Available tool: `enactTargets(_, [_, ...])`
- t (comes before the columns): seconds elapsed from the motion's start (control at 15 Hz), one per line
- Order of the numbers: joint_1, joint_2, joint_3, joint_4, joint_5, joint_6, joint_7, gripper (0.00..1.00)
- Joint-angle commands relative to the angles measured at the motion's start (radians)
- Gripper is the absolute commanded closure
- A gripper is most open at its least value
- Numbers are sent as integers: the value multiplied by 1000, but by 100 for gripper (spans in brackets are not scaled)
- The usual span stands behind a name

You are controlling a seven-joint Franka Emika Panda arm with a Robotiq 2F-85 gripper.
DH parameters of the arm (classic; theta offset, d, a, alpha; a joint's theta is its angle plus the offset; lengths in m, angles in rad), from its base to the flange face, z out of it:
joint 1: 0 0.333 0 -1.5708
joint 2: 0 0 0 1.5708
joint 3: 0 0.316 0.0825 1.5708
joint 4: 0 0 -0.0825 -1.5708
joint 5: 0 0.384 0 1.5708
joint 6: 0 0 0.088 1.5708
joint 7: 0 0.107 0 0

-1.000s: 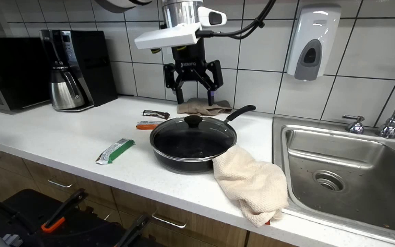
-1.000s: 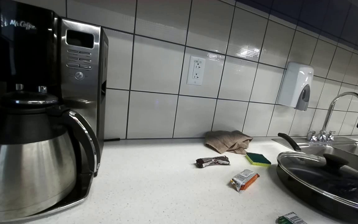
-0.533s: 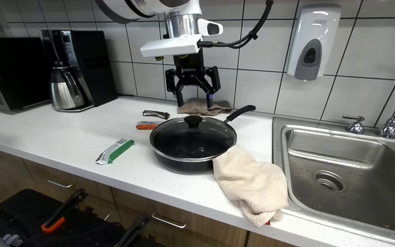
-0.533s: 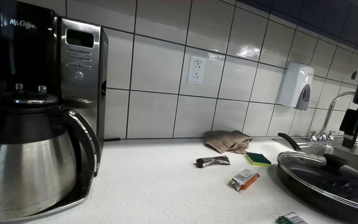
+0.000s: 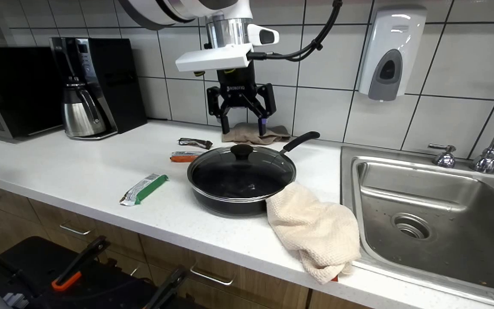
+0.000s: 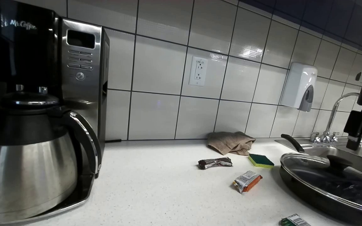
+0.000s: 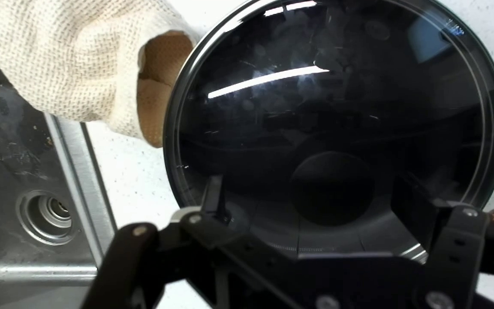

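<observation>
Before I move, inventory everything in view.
counter: 1, white, along wall
lidded pan: 1, black, counter
towel: 1, cream, beside pan
cloth: 1, brown, by wall
sponge: 1, green-yellow, near cloth
wrapped bars: 3, green, orange, brown, near pan
coffee maker: 1, black-steel, counter
appliance: 1, black, beside coffee maker
sink: 1, steel, beside towel
faucet: 1, chrome, at sink
dispenser: 1, white, wall
outlet: 1, white, wall
drawers: several, brown, below counter
clamps: 2, black, foreground
arm: 1, white, overhead
claw: 1, black, open, over pan
</observation>
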State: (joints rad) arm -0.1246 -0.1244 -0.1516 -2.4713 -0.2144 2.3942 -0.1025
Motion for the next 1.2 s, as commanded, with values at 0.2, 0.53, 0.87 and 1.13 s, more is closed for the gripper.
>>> enactTargets(0.2, [8, 44, 4, 11, 53, 75, -51, 0])
enactTargets(0.53, [14, 114, 5, 25, 156, 160, -135, 0])
enactTargets(0.87, [9, 164, 10, 44, 211, 153, -180, 0])
enactTargets(1.13, [6, 191, 14, 53, 221, 154, -189, 0])
